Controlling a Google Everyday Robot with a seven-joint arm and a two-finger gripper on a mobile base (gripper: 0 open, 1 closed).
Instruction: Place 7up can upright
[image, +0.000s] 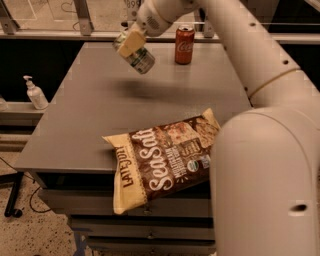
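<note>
7up can (141, 60) tilted in mid-air over tabletop (95, 117), clamped in gripper (131, 44) closed around it. Left of upright Coca-Cola can (184, 45). Chip bag (162, 157) overhanging near tabletop edge.

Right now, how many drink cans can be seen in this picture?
2. The 7up can is tilted in the air, held by the gripper above the table. The Coca-Cola can stands upright near its far edge. The arm may hide others.
</note>
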